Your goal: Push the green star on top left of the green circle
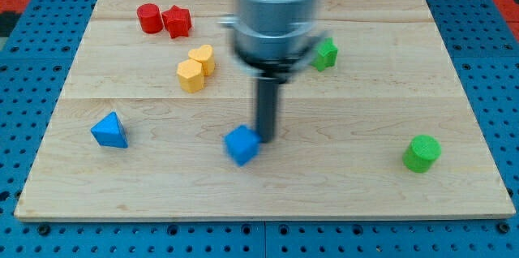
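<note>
Our arm carries no claw at all, so there is nothing to open, close or grip; it ends in a straight dark rod, and my tip (267, 138) rests on the wooden worktop (349, 185), a little below the middle of the board. The picture is blurred around the arm, so fine detail there is hard to read.

Just to the view's left of my tip, and slightly lower, sits a blue cube (242, 144); it looks to be touching the rod or almost touching it, and we cannot tell which. Farther to the view's left, well apart from my tip, lies a blue triangular block (109, 131).

Up and to the view's left of my tip stand two yellow blocks, a yellow hexagon-like block (190, 75) and a yellow heart (203, 58), pressed against each other. Beyond them, near the top of the worktop, a red cylinder (148, 18) and a red star (177, 21) sit side by side, touching.

The green star (325, 53) lies up and to the view's right of my tip, partly beside the arm's wide grey body. The green circle (422, 152) sits far to the view's right of my tip, slightly lower, well apart from the star.
</note>
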Robot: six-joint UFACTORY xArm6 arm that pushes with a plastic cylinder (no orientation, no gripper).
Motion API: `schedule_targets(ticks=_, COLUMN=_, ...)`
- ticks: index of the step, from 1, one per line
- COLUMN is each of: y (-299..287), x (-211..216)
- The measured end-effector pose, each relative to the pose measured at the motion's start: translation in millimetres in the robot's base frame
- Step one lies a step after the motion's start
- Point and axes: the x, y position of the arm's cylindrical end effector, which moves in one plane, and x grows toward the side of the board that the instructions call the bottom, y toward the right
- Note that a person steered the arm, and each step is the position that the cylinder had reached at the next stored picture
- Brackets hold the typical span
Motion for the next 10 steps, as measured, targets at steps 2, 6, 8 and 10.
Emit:
schedule_targets(ticks=2, y=33, x=49)
schedule_targets(ticks=6, y=51, x=-42)
schedule_targets(ticks=8, y=30, x=-168)
schedule_targets(ticks=10, y=181, x=-121)
